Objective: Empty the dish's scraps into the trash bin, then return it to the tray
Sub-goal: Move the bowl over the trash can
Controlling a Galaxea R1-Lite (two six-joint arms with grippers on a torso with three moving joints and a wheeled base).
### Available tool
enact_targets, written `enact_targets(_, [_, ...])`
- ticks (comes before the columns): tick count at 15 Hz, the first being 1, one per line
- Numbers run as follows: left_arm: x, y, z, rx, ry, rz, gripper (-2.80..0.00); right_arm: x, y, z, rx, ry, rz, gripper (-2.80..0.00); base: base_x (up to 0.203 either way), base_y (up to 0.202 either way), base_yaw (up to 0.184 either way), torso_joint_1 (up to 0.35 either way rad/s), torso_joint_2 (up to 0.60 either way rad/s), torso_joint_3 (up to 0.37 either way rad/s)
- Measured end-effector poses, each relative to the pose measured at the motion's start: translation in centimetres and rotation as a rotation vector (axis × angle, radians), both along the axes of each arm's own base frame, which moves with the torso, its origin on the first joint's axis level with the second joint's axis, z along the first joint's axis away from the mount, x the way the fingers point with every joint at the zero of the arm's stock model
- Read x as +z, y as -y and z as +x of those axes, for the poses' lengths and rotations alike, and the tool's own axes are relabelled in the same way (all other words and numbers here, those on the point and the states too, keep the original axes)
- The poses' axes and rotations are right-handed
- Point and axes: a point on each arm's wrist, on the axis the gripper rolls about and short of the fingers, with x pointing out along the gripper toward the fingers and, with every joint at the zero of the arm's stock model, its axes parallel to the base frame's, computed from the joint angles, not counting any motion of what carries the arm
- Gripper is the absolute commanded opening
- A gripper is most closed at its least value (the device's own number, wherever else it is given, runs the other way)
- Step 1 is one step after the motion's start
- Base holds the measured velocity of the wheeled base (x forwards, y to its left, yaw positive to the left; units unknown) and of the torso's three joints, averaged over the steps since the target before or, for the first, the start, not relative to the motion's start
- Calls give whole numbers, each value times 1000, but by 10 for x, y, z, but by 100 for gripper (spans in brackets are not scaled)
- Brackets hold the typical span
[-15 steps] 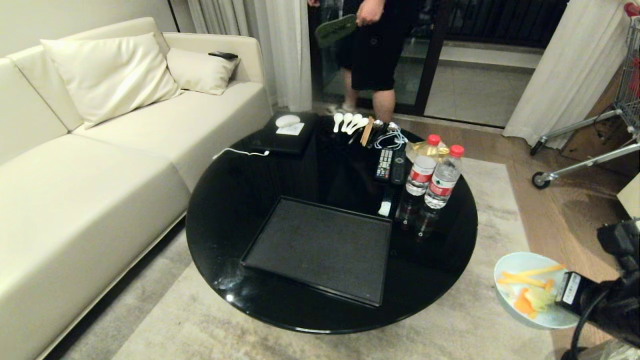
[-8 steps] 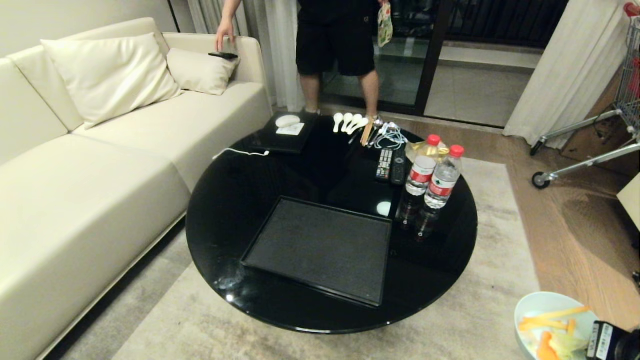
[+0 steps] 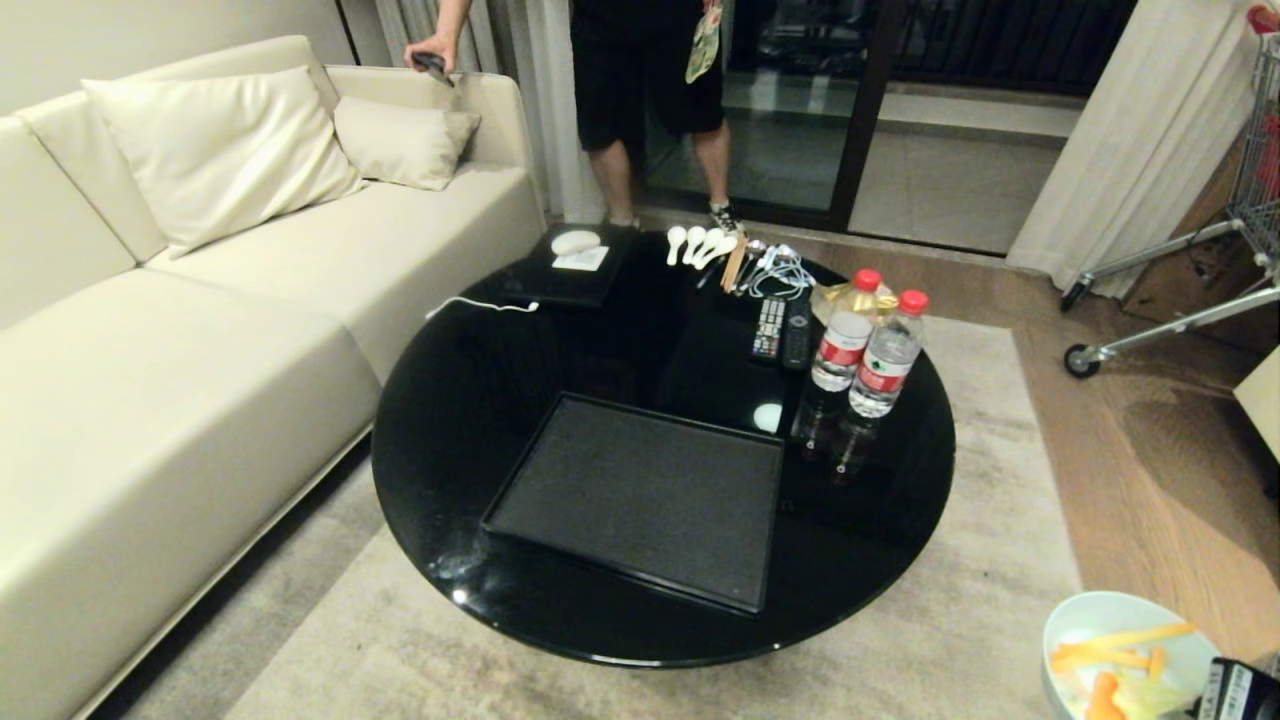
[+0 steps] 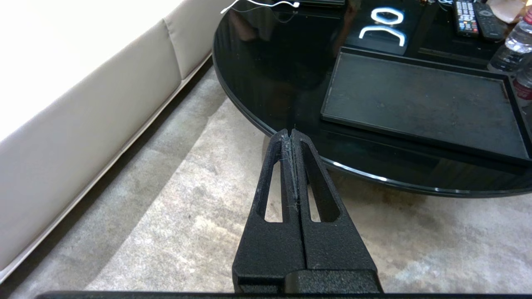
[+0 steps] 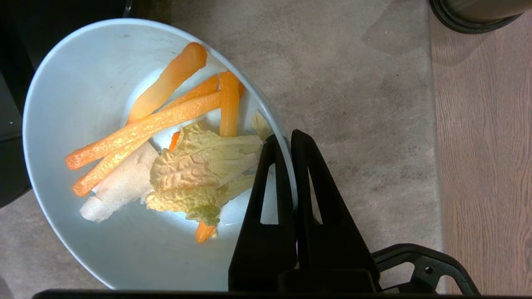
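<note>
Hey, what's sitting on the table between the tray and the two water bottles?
Nothing: the head view shows only bare glossy table between tray and water bottles.

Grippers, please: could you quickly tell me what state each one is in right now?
Left gripper: closed, holding nothing, beside the table.
Right gripper: closed on the rim of the bowl, scraps inside.

Your right gripper (image 5: pixel 289 139), clamped on the rim of the pale blue-white round bowl (image 5: pixel 83 95), hangs over open grey carpet (image 5: pixel 353 104), well off the round glossy black table (image 3: pixel 480 400). Ahead of the gripper only the black base ring of a steel bin (image 5: pixel 465 18) shows at the carpet's edge. Back on the table, two clear red-capped water bottles (image 3: pixel 868 352) stand just beside the matte black rectangular tray (image 3: pixel 640 495), whose bed lies bare.
</note>
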Motion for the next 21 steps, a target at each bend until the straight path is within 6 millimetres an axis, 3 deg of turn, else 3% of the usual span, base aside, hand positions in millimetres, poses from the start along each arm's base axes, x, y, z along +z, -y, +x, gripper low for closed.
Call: enact_targets(21, [0, 0, 0, 0, 0, 0, -280, -7, 1, -16, 21, 8, 2, -280, 0, 0, 0, 0, 0, 0])
